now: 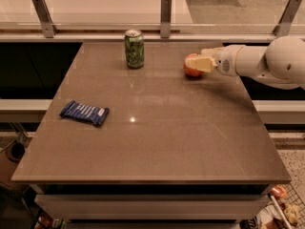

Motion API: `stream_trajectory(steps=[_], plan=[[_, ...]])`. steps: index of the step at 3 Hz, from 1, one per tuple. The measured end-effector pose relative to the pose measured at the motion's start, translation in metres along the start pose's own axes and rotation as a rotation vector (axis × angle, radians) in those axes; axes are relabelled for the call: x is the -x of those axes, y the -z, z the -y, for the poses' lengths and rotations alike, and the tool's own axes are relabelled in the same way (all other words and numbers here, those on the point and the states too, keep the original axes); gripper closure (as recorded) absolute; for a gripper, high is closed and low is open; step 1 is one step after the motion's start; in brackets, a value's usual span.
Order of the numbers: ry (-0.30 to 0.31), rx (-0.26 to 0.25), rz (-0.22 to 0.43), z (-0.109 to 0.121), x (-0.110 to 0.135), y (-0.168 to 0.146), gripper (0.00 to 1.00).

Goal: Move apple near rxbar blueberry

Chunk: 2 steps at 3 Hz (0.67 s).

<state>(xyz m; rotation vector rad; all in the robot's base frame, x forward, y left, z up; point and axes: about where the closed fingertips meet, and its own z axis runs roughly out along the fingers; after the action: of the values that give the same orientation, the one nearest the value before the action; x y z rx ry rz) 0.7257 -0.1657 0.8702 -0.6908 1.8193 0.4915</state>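
The red-orange apple (190, 70) sits at the back right of the brown table (167, 132). My gripper (200, 63) reaches in from the right on a white arm and overlaps the apple's upper right side, hiding part of it. The rxbar blueberry (84, 112), a flat dark blue wrapper with white lettering, lies at the left of the table, far from the apple and the gripper.
A green soda can (134, 49) stands upright at the back middle, left of the apple. A glass rail with metal posts (166, 15) runs behind the table. The table's right edge is below my arm.
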Motion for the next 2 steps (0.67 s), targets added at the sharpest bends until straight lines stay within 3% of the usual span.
stream_trajectory(steps=[1, 2], plan=[[0.0, 0.004, 0.0, -0.0017, 0.0, -0.002, 0.51], [0.0, 0.008, -0.001, -0.0036, -0.0001, -0.0044, 0.28]])
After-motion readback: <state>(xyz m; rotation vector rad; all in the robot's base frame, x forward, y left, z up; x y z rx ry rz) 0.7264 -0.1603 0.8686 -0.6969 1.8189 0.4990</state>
